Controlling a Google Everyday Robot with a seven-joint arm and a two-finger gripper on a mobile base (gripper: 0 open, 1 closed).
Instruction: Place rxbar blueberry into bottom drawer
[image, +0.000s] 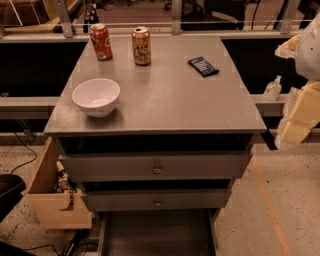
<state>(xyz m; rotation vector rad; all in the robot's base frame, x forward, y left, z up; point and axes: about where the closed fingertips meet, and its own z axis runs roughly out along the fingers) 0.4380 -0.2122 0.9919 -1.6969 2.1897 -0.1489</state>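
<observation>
The rxbar blueberry (203, 66), a flat dark navy bar with white lettering, lies on the grey cabinet top (170, 100) at the back right. The bottom drawer (156, 233) is pulled out at the foot of the cabinet and its dark tray holds nothing. My gripper (296, 122) hangs at the right edge of the view, off the cabinet's right side and higher than the bar. It holds nothing that I can see.
A red soda can (101, 42) and an orange can (141, 46) stand at the back left. A white bowl (96, 96) sits front left. Two upper drawers with round knobs (157, 169) are slightly ajar. A wooden box (52, 192) stands left of the cabinet, a small bottle (273, 89) at right.
</observation>
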